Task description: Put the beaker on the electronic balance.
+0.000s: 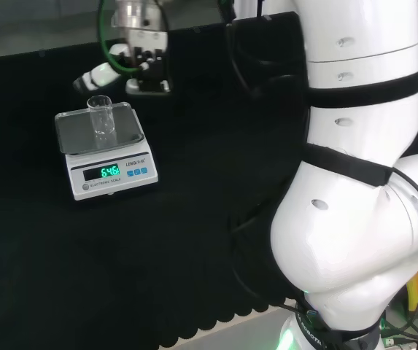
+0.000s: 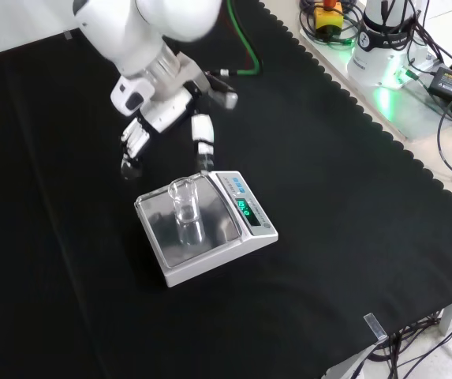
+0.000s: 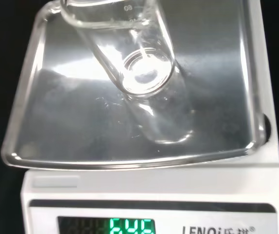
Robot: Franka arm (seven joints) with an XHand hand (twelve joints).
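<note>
A small clear glass beaker [image 1: 101,116] [image 2: 184,202] [image 3: 129,53] stands upright on the steel pan of the white electronic balance [image 1: 106,171] [image 2: 210,260] [image 3: 144,195], whose green display is lit. The black and white hand [image 1: 141,62] [image 2: 162,106] hovers just beyond the balance, apart from the beaker, with its fingers [image 2: 133,146] straight and spread and nothing in them. In the front view the thumb tip [image 2: 203,154] hangs close above the balance's far edge. The beaker looks empty in the wrist view.
Black cloth [image 1: 194,219] covers the bench around the balance. The arm's big white links [image 1: 362,182] fill the head view's right. In the front view, cables and a lit arm base [image 2: 383,47] lie past the cloth's scalloped right edge.
</note>
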